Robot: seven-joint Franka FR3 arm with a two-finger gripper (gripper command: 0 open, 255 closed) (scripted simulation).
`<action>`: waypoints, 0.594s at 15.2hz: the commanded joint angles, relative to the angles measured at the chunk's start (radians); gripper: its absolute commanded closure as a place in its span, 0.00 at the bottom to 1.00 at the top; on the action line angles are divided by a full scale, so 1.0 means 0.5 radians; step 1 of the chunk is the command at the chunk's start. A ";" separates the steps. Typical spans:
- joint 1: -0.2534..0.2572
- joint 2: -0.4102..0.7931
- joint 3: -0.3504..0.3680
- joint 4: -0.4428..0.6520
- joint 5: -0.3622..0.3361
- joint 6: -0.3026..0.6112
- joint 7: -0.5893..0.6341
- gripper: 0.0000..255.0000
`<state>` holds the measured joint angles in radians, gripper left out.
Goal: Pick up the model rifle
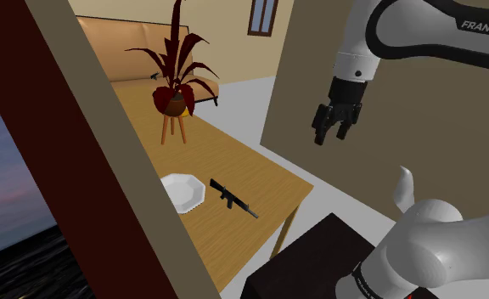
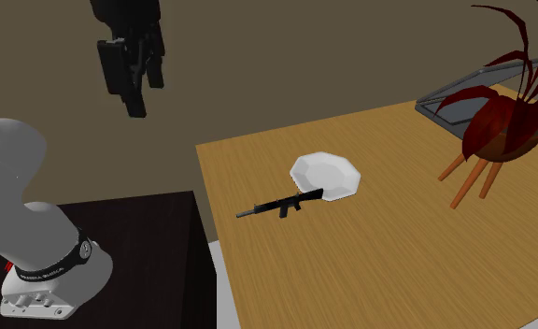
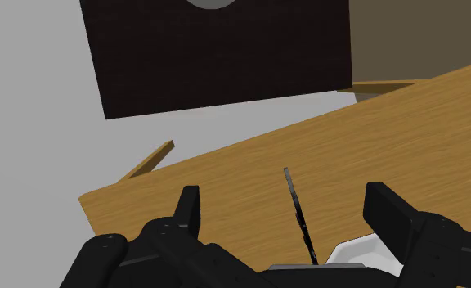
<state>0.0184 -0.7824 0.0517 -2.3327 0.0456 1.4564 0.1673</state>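
Model rifle (image 2: 281,203): all black, slim, long thin barrel, small magazine and grip jutting from its middle, standing upright on wooden table (image 2: 398,262). Stock end right at rim of white plate (image 2: 325,176); contact unclear. Barrel points toward table edge nearest dark stand (image 2: 136,262). Gripper (image 2: 138,93) hangs high above, well apart from rifle, fingers spread wide, nothing between them held. Red-leaved potted plant (image 2: 501,131) on three-legged holder farther along table.

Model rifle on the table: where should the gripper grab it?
Take the model rifle at its thicker middle, from straight above, the gripper closing across its narrow body. It stands upright on the table, and its barrel looks too thin to pinch.
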 commanded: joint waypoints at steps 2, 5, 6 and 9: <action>0.006 0.027 0.006 -0.042 0.001 0.074 -0.010 0.00; 0.023 0.126 0.025 -0.152 0.004 0.297 -0.037 0.00; 0.028 0.165 0.032 -0.183 0.004 0.372 -0.046 0.00; 0.043 0.301 0.054 -0.260 0.006 0.599 -0.072 0.00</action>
<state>0.0387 -0.6529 0.0777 -2.4446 0.0503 1.7122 0.1392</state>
